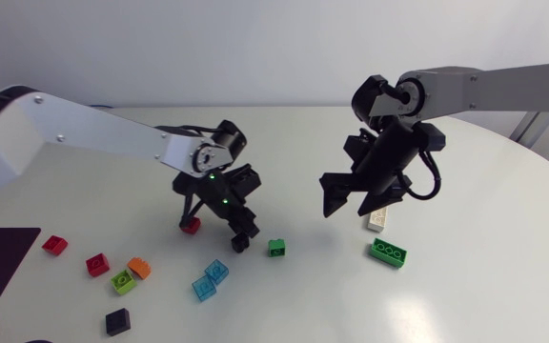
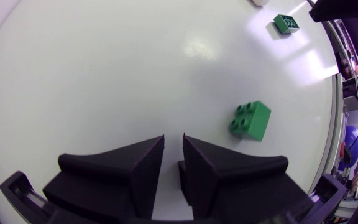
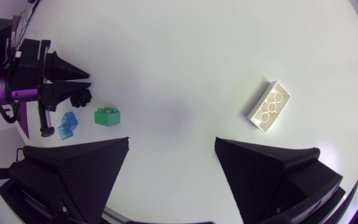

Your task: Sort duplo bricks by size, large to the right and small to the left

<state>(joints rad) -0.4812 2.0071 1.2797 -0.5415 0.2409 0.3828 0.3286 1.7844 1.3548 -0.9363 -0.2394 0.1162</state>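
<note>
**Left arm.** The left gripper (image 2: 173, 135) is low over the middle of the counter (image 1: 484, 200). Its fingers are drawn almost together, leaving only a slit, and nothing is in the slit. A small green brick (image 2: 250, 120) lies just ahead of it, off to one side and not touching it. In the head view a red brick (image 1: 191, 226) sits right beside the gripper on its other side.

**Right arm.** The right gripper (image 3: 172, 142) hangs above the counter with its fingers spread wide and nothing between them. A white brick (image 3: 269, 107) lies ahead of it, flat with its hollow underside up.

**Large bricks.** A long green brick (image 1: 388, 252) lies near the white brick. Both are on the right half of the counter.

**Small bricks.** These lie on the left half:
- two blue bricks (image 1: 217, 272), side by side, near the small green brick
- an orange brick (image 1: 139, 268) touching a lime brick (image 1: 123, 281)
- a second red brick (image 1: 97, 264) just beside that pair
- a third red brick (image 1: 54, 245) further toward the edge
- a black brick (image 1: 117, 322) nearest the front edge, apart from the others
</note>
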